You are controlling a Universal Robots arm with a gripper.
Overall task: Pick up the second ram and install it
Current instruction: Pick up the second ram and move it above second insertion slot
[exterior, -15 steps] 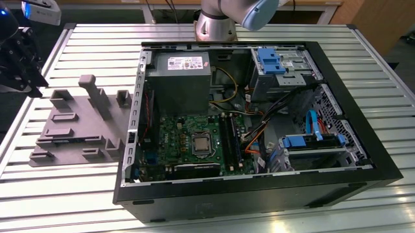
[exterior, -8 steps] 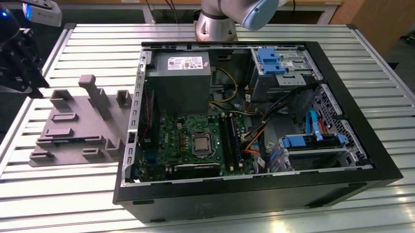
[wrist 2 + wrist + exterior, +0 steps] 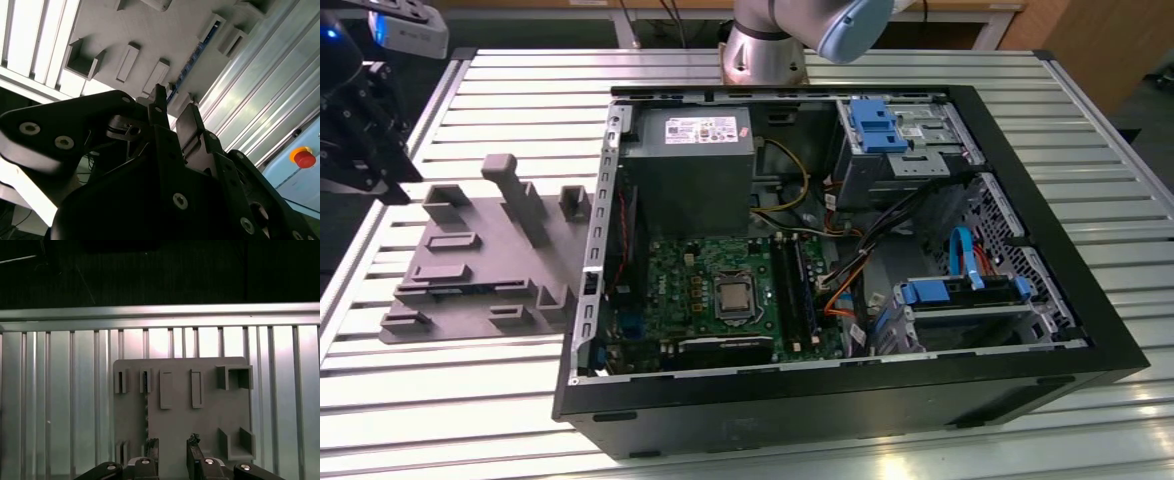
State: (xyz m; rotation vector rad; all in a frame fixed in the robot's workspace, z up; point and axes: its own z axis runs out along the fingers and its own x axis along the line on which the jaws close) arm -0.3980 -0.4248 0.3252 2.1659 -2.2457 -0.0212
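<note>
Grey plastic fixture (image 3: 210,410) lying flat on the slatted aluminium counter (image 3: 60,405), seen in both wrist views. The second ram (image 3: 146,405) is a thin dark stick standing on its long edge in the fixture, seated between small paired posts at either end. In the second wrist view the second ram (image 3: 192,62) runs as a dark line from the fixture's middle towards the fingers.

The pincer (image 3: 172,449) hangs over the fixture's edge at the ram's nearer end. Its two fingers are spread with a clear gap between them and grip nothing. That end of the ram lies just beside one fingertip (image 3: 152,446), in line with that finger rather than with the gap. Whether the two touch cannot be told.

Two low rectangular blocks (image 3: 166,390) rise from the fixture just beside the ram, on the side facing the gap. On the ram's other side only a narrow flat strip runs to the fixture's edge. Beyond the fixture's opposite edge a few bare slats reach the counter's rim (image 3: 160,315), with darkness past it. Bare slats also flank the fixture on both sides.

In the exterior view the open computer case (image 3: 854,400) stands just beside the fixture, its wall higher than the fixture's base. A tall post (image 3: 520,200) rises from the fixture near that wall. The black memory slots (image 3: 787,285) on the green motherboard (image 3: 707,270) lie inside the case, well apart from the fixture.
</note>
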